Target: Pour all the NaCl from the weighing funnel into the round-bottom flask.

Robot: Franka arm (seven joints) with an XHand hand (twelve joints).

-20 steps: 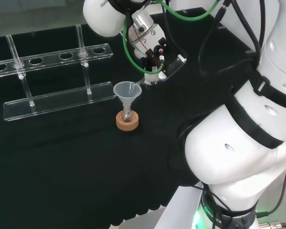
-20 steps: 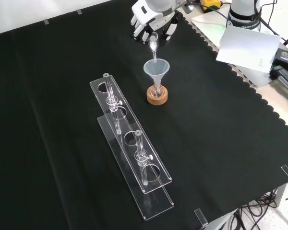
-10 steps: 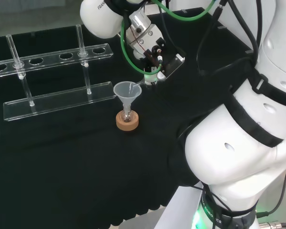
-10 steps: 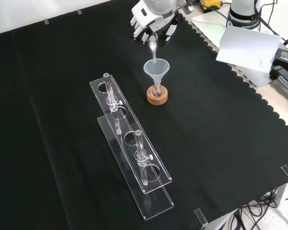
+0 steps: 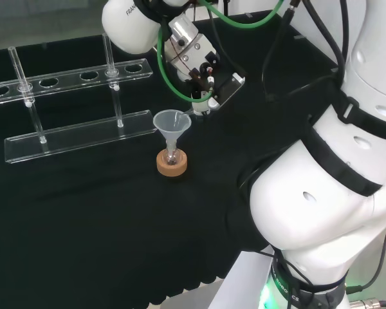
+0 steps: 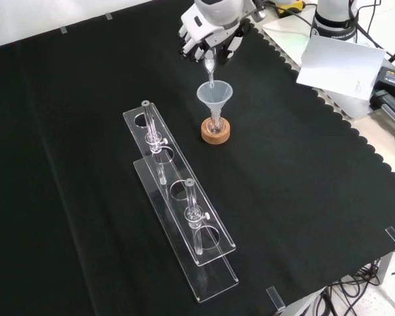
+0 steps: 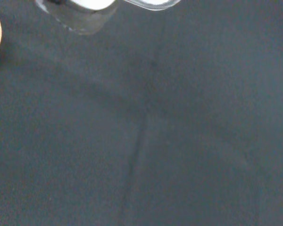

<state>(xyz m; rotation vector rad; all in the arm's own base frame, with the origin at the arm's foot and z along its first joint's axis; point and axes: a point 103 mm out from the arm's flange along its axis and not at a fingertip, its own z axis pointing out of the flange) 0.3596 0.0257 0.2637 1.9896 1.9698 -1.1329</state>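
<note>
Taking the cork ring (image 6: 215,130) as landmark and reading the front view from left to right: well to its left and nearer the camera stands the clear rack (image 6: 180,210) with two glass tubes upright in it, apart from everything in use. On the cork ring sits the flask (image 6: 215,122), small and clear, hard to make out, with a clear funnel (image 6: 214,96) standing upright in its neck. Directly above the funnel's mouth, on its far side, hangs the weighing funnel (image 6: 210,64), tipped steeply so its narrow spout points down into the funnel's bowl; whether the spout touches the rim cannot be told. The hand (image 6: 209,36) holds it from above, fingers curled down around its wider upper end and pinching it. In the head view the hand (image 5: 199,67) sits up and to the right of the cork ring (image 5: 172,162), the wrist angled down toward the funnel (image 5: 172,122). The weighing funnel is probably light, stiff, smooth and breakable, so it is best held at the broad body, as here, leaving the spout free. The flask and funnel look top-heavy on the ring, so a knock from the spout could tip them. How much salt remains cannot be seen.
</note>
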